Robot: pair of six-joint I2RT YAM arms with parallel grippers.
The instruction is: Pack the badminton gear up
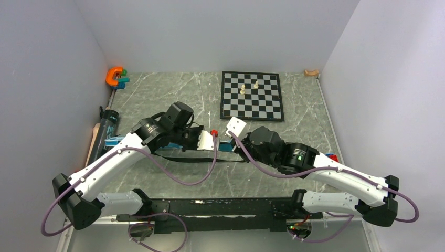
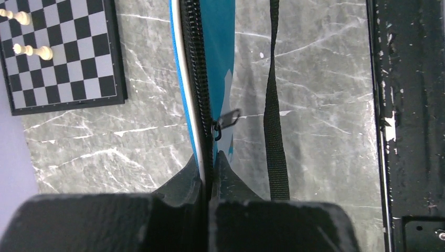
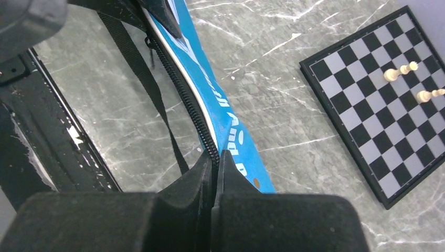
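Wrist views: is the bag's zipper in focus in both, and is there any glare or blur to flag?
Left wrist: zipper and pull tab are crisp, but the black fingers near the lens are soft and dark. Right wrist: the blue bag shows sharp lettering; a blurred grey shape fills the top-left corner. Top external: even light, no glare.

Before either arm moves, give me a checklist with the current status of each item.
1. The left gripper is shut on the bag at its zippered edge: ok.
2. The right gripper is shut on the same edge: ok.
3. The zipper pull hangs free just ahead of the left gripper: ok.
4. The strap lies beside the zipper, not across it: ok.
5. Zipper closed along its length: cannot tell.
6. The black tube packed: not ok, it lies outside the bag by the left wall.
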